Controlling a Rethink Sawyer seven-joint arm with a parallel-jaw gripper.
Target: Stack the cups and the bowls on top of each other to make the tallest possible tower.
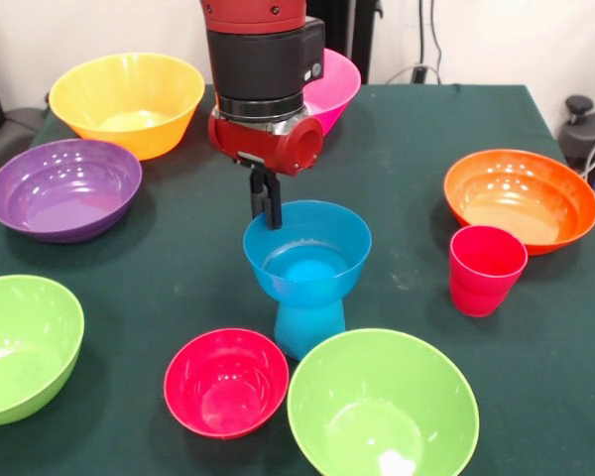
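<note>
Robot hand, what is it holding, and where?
The gripper pinches the far rim of the small glossy blue plastic bowl, which sits on the upturned light blue plastic cup.

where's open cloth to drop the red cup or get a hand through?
Free: the cloth between the purple bowl and the blue bowl, and the patch right of the red cup, below the orange bowl. Crowded: the front, where the small red bowl, the blue cup and a green bowl nearly touch.
</note>
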